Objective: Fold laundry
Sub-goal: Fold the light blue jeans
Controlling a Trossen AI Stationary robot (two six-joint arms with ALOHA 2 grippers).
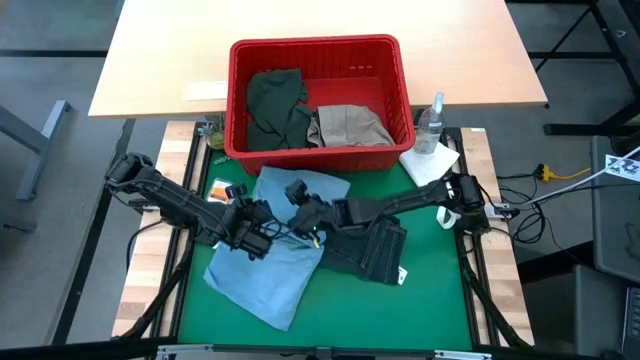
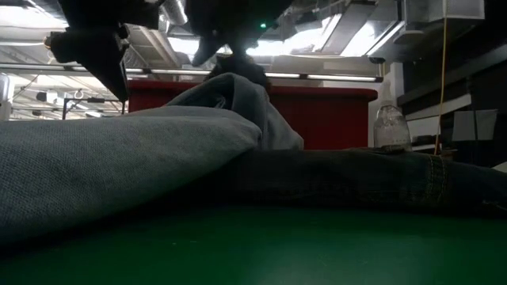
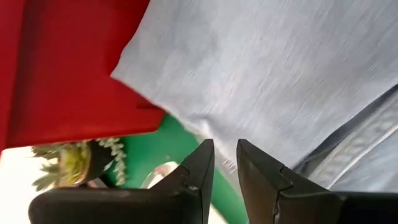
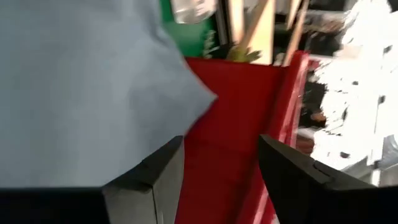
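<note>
The light blue denim (image 1: pixel 275 270) lies spread on the green mat (image 1: pixel 400 310). One fold (image 2: pixel 226 83) of it stands raised in the low view. The dark navy jeans (image 1: pixel 375 250) lie bunched against its right side. In the red basket (image 1: pixel 236 100) are the dark olive piece (image 1: pixel 272 105) and the beige khaki piece (image 1: pixel 348 125). My left gripper (image 3: pixel 225 144) hangs over the denim's left edge with a narrow gap between its fingers and nothing in it. My right gripper (image 4: pixel 221 138) is open above the denim's far part, just over the raised fold. My right gripper has the light blue denim (image 4: pixel 74 81) close along the outer side of one finger (image 4: pixel 149 174). I cannot tell whether it touches the cloth. Nothing lies between its fingers; the red basket wall (image 4: pixel 236 124) shows through the gap.
The basket stands at the mat's far edge. To its right are a clear spray bottle (image 1: pixel 432 120) and a white cloth (image 1: pixel 430 162). A small green plant (image 1: pixel 212 130) sits at the basket's left corner. A tan table top (image 1: pixel 300 20) lies beyond.
</note>
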